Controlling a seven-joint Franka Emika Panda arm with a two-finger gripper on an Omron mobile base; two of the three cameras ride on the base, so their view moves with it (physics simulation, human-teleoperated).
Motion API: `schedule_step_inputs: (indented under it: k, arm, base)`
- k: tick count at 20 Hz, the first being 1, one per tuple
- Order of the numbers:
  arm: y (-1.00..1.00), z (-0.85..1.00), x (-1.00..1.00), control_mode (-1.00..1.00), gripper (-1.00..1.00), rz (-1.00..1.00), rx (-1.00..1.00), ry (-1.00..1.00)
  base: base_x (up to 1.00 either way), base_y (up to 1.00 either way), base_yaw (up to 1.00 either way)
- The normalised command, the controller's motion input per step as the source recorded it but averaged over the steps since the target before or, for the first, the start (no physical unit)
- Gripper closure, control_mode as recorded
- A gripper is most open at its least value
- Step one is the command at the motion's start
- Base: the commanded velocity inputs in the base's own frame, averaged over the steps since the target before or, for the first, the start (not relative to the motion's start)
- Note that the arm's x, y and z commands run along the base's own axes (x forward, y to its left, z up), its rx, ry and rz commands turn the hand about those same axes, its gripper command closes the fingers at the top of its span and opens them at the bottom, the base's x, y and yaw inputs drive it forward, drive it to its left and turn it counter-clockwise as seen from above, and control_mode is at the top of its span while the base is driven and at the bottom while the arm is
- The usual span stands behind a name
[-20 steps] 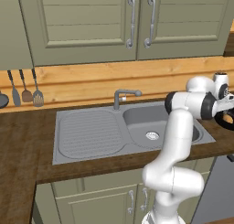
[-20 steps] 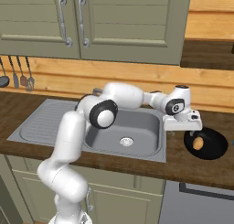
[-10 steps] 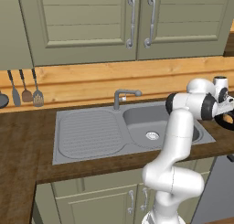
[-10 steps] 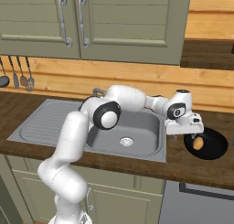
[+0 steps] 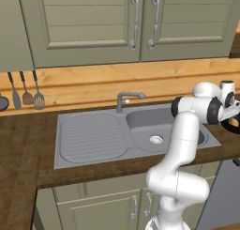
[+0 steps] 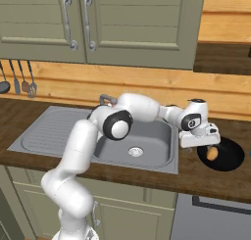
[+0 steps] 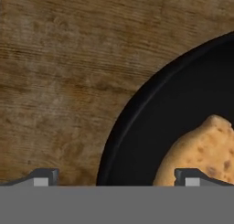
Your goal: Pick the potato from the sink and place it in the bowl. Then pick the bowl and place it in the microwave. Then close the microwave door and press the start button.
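**Fingers apart, potato in bowl**

Fingers (image 7: 45, 176) are spread wide in the hand view, one tip at lower left over bare wood, the other at lower right just at the potato (image 7: 203, 154). The bowl's left rim is between them. Gripper (image 6: 200, 140) hangs over the bowl's (image 6: 230, 156) left rim, seen from the right base camera.

Potato lies inside the bowl, on its left part in the right base view (image 6: 212, 154). In the hand view it sits against the black inner floor, cut off by the frame's right and bottom edges. Whether the right fingertip touches the potato can't be told.

Bowl (image 7: 151, 127) rests on the wooden counter (image 7: 68, 72), right of the sink (image 6: 147, 136) and apart from it. In the left base view a bit of its black rim (image 5: 233, 126) shows past the wrist at the right edge.

Sink basin holds just its drain ring (image 6: 135, 151). Drainboard (image 5: 91, 137) is on the left, faucet (image 5: 127, 98) behind. Utensils (image 5: 27, 90) hang on the wood backsplash to the far left. Olive cabinet doors (image 5: 140, 22) are above, shut.
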Motion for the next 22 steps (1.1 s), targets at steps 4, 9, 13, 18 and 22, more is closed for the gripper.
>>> schedule_step_inputs:
  k: [4,9,13,18,22]
  arm:
    - [0.00,-0.21,0.00,-1.00,-1.00,0.10,0.00,0.02]
    - [0.00,-0.21,0.00,-1.00,1.00,0.10,0.00,0.02]
    - [0.00,-0.23,0.00,-1.00,1.00,0.09,0.00,0.04]
    - [0.08,-0.38,0.00,-1.00,1.00,0.08,0.00,0.06]
    - [0.05,-0.21,-0.09,-1.00,1.00,0.07,0.00,0.05]
  base:
    - [0.00,0.00,0.00]
    - [0.00,0.00,0.00]
    - [0.00,0.00,0.00]
    - [0.00,0.00,0.00]
    - [0.00,0.00,0.00]
